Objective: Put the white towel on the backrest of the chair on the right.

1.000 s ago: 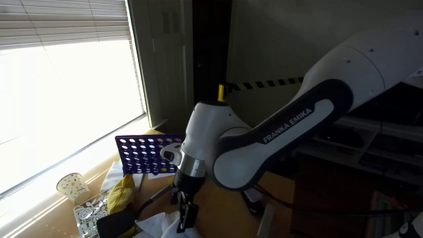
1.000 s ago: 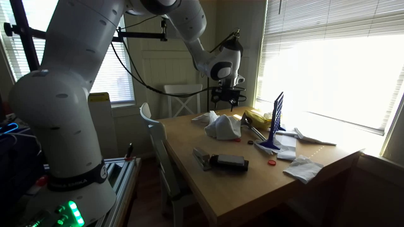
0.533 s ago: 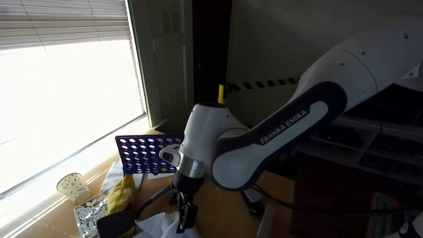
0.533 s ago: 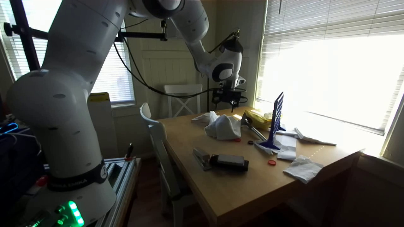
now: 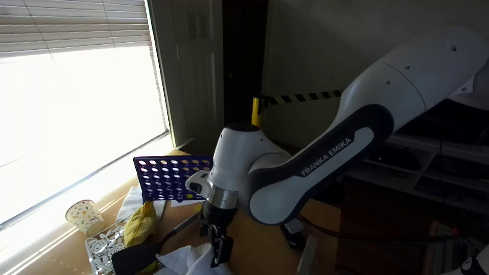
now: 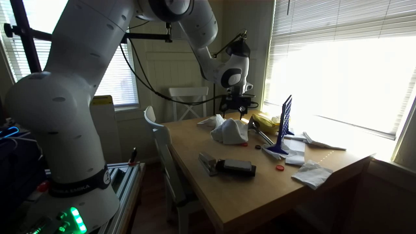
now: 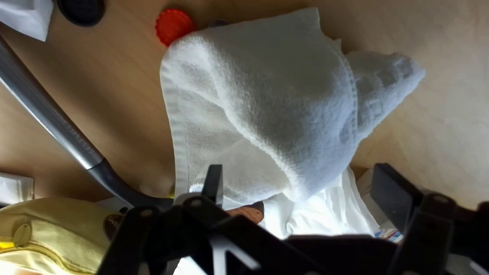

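Observation:
The white towel [image 6: 230,131] lies crumpled in a raised heap on the table; it fills the middle of the wrist view [image 7: 275,95] and shows at the bottom of an exterior view [image 5: 191,261]. My gripper [image 6: 232,116] is open and empty, pointing down just above and behind the towel. In the wrist view its fingers [image 7: 300,183] stand apart over the towel's lower edge, with no cloth gripped. A white chair [image 6: 188,92] with a crossed backrest stands beyond the table's far end. Another white chair [image 6: 164,139] stands along the table's side.
On the table [image 6: 208,195] are a blue game grid [image 6: 284,126], a spatula [image 7: 57,122], a yellow bag [image 6: 266,123], a stapler [image 6: 208,163], a dark eraser-like block [image 6: 236,167], a paper cup [image 5: 85,217], a red disc [image 7: 174,26] and white papers [image 6: 312,174].
The arm has lowered, bringing the open gripper closer to the table and slightly sideways. The towel and other objects have not moved.

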Robot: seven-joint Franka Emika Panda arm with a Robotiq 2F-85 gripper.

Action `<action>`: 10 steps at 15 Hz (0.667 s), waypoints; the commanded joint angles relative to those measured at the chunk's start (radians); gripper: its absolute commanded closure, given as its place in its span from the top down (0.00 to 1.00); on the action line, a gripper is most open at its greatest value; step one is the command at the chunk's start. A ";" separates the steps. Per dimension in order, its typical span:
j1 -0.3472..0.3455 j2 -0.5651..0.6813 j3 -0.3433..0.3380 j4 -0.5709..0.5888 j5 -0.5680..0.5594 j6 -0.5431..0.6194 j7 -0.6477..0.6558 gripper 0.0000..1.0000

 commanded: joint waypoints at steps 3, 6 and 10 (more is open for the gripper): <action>-0.014 0.061 0.023 0.045 -0.076 -0.010 -0.025 0.61; -0.012 0.062 0.019 0.048 -0.091 -0.021 -0.018 0.40; -0.012 0.057 0.018 0.046 -0.099 -0.026 -0.011 0.12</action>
